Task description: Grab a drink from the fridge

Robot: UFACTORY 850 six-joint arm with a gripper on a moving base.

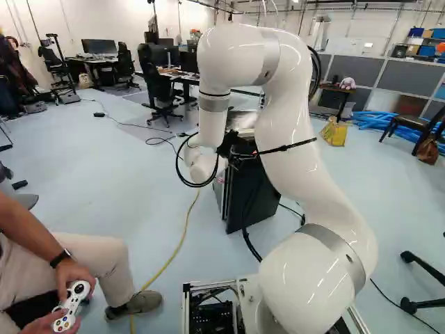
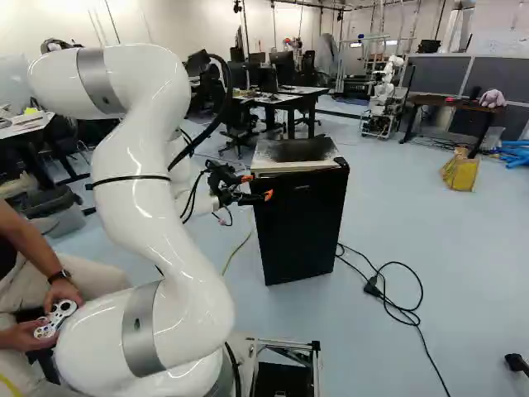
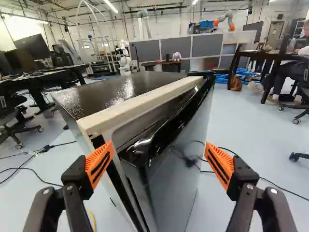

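A glossy white arm [image 2: 157,215] with rounded joints [image 1: 299,282], grey bands [image 2: 142,329], black straps [image 2: 131,179] and looping black cables [image 2: 229,89]; its black jaws [image 2: 258,187] have ribbed orange pads [image 3: 100,164].

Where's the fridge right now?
The black-doored fridge stands on the floor right of the arm in the right base view, directly ahead of the open gripper in the wrist view.

From my left base camera I see a pale blue-grey floor [image 1: 90,188] running back to a white wall [image 1: 62,21], with a black office chair [image 1: 158,87] and a monitor [image 1: 99,46] on a desk. My right base view shows grey partitions [image 2: 496,74] behind a table [image 2: 450,101] bearing a plush toy [image 2: 493,98], a yellow bag [image 2: 459,171] near it. Strip lights [image 3: 110,6] glow overhead in my wrist view.
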